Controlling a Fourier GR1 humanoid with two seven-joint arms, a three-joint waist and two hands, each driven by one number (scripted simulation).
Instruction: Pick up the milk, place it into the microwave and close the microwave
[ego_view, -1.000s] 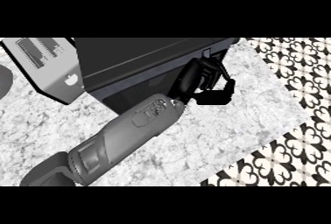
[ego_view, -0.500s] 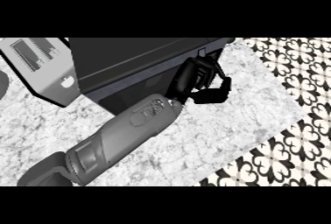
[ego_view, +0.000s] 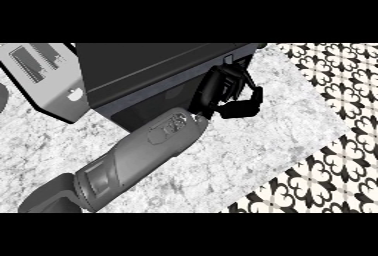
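The microwave is a dark box on the marbled counter, its top edge cut off. At its front right corner one black hand has curled fingers; whether they pinch something I cannot tell. The milk is nowhere visible.

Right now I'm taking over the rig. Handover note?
Left robot hand: fingers curled against the front right corner of the microwave, holding nothing visible.
Right robot hand: not in view.
Milk: not visible anywhere on the counter, so it may be inside; unconfirmed.
Done: pick and place, apparently.
Left: confirm the door is shut, which this view doesn't show.
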